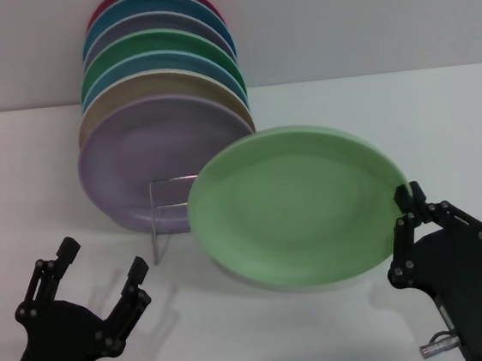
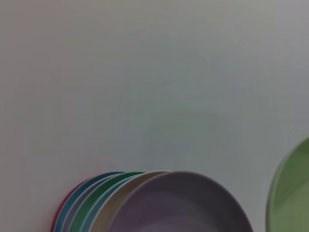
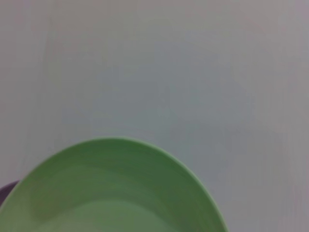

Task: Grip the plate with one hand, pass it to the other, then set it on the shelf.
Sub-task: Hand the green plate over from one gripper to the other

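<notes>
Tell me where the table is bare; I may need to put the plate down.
Bare table lies right of the stacked plates, behind the pale green plate in the right pincer. Crowded: the rack, and above the open left pincer.

Two matte black grippers, left gripper (image 1: pixel 104 272) and right gripper (image 1: pixel 410 214). Slim linked fingers pinned with small pale rivets or screws, widening into blocky black palms. Silvery connector and thin cable, perhaps, at each wrist base.
</notes>
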Tool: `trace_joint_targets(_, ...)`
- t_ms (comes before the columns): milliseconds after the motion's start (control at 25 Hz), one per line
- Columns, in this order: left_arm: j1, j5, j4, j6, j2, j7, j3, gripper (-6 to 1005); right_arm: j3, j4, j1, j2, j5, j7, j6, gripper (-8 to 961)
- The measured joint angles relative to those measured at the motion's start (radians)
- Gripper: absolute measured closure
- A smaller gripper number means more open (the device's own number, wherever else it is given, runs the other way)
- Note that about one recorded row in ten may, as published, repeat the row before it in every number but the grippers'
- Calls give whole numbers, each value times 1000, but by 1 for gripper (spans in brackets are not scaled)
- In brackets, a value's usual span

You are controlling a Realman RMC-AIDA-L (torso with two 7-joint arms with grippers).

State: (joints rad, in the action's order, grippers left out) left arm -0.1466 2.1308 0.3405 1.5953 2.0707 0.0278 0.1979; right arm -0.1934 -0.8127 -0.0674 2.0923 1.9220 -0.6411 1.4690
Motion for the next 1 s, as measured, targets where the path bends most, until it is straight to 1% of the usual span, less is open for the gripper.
trace_joint_targets(160, 3, 0, 5, -3, 0, -32, -14, 139, 18, -43, 10, 0, -1, -84, -4, 935)
trace_joint_targets(400, -6, 0, 8, -15, 3, -33, -21, 139, 46, -64, 0, 0, -33, -117, -13, 934)
trace_joint_targets(560, -34, 0, 10, -63, 6, -47, -34, 139, 60, -73, -13, 0, -50, -158, -15, 934)
trace_joint_targets(640, -34, 0, 10, -63, 6, -47, -34, 139, 60, -77, -13, 0, -50, -166, -15, 934)
trace_joint_targets(720, -53, 0, 11, -82, 6, -46, -47, 139, 60, -84, -13, 0, -52, -180, -16, 935)
trace_joint_targets(880, -58, 0, 11, -86, 6, -42, -49, 139, 62, -89, -19, 0, -54, -191, -22, 935)
trace_joint_targets(1000, -74, 0, 13, -100, 7, -37, -49, 140, 71, -86, -24, 0, -55, -193, -28, 935)
